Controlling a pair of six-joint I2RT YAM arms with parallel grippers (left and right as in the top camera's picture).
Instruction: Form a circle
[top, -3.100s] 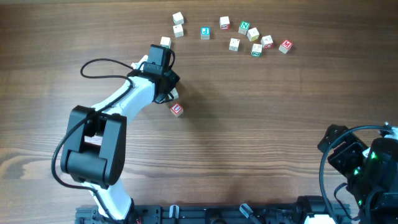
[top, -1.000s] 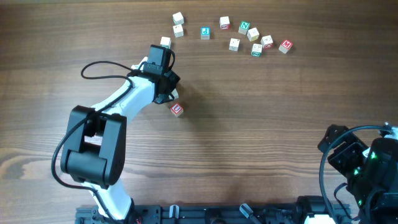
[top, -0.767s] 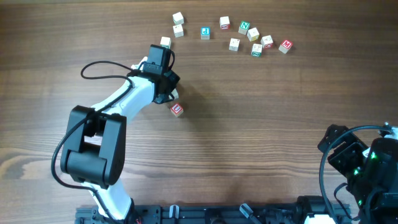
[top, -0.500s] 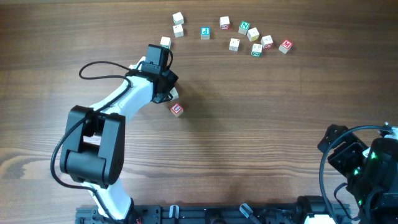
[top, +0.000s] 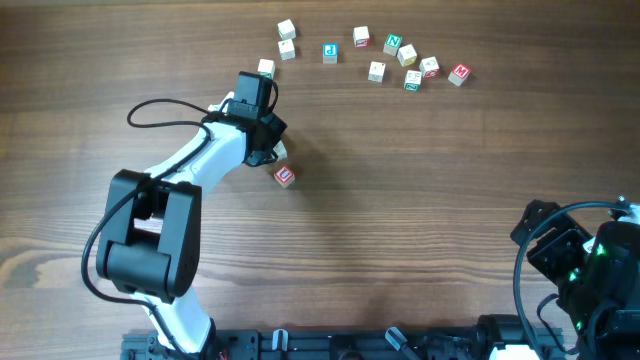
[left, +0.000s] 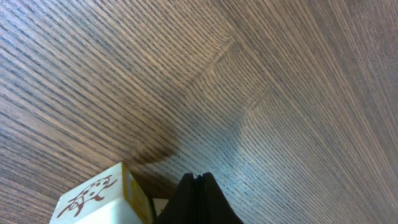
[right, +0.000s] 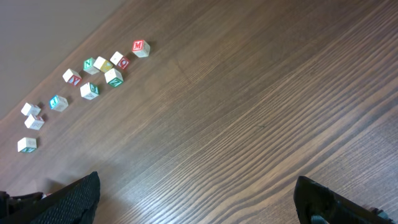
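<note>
No full circle shows. Several small pale letter cubes lie in a loose arc at the table's far side, from one cube (top: 265, 68) on the left to a red-printed cube (top: 458, 73) on the right, with a tight cluster (top: 412, 68) between; the cluster (right: 111, 67) also shows in the right wrist view. A red-printed cube (top: 285, 176) lies apart, just below my left gripper (top: 277, 151). That left gripper (left: 198, 182) is shut with nothing between its fingers; a pale cube with a brown drawing (left: 99, 199) sits close beside it on the right. My right gripper (right: 196, 205) stands open and empty.
The left arm (top: 190, 165) reaches from the front left with a black cable looping beside it. The right arm (top: 580, 270) is folded at the table's front right corner. Bare wood (top: 420, 200) lies between the two arms.
The left arm has shifted very slightly to the left. The cubes and the right arm have not moved.
</note>
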